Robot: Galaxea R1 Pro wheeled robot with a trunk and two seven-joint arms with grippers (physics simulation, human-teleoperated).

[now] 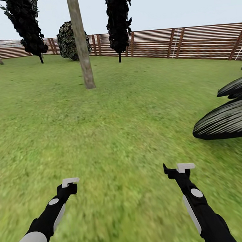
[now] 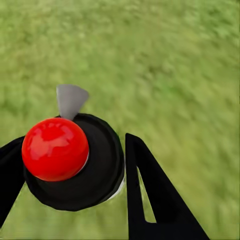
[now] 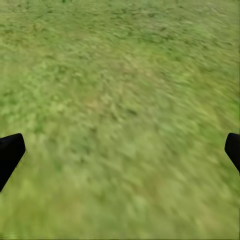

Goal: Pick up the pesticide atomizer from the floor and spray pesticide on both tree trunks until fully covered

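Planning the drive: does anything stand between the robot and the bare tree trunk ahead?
Nothing visible does. Open grass runs from both grippers to the tree trunk. The dark palm fronds lie off to the right, clear of that line.

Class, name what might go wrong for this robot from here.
1. The tree trunk stands far across the grass; spray from here would likely fall short.
2. Dark fronds lie near the right arm; turning may brush them.
3. The red-topped object between the left fingers may slip: grip unclear.
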